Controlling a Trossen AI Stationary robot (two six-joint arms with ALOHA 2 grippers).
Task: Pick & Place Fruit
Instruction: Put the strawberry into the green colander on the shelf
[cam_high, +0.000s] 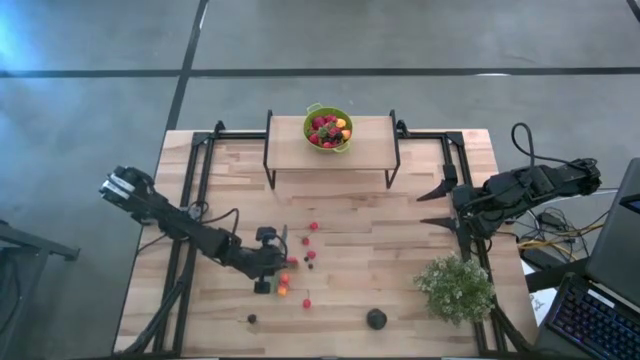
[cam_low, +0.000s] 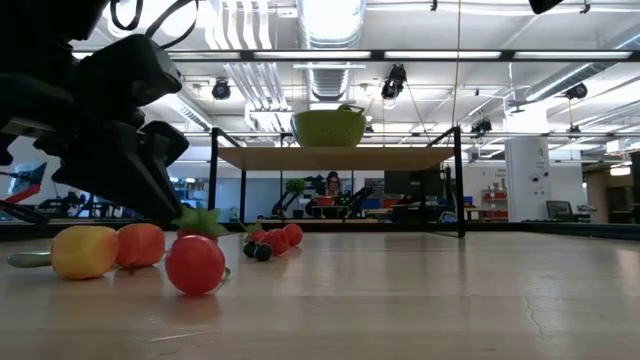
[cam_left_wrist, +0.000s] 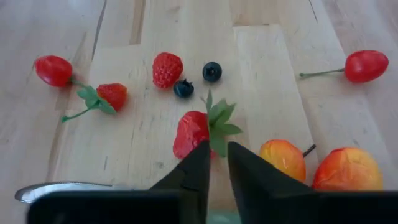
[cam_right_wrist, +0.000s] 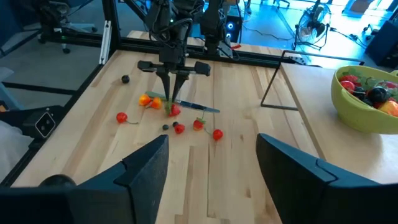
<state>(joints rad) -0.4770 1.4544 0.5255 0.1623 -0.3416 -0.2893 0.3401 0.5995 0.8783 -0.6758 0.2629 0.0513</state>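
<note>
on table, left claw (cam_left_wrist: 217, 163) pinching strawberry (cam_left_wrist: 191, 134) leaves; right claw (cam_right_wrist: 212, 163) apart

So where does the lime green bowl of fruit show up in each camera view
High view: the lime green bowl sits top centre, on the small raised wooden shelf with black legs.
Low view: upper middle, seen from the side on that shelf.
Left wrist view: not in it.
Right wrist view: at the right edge, half cut off.
Shared landmark: the shelf's black legs.
</note>
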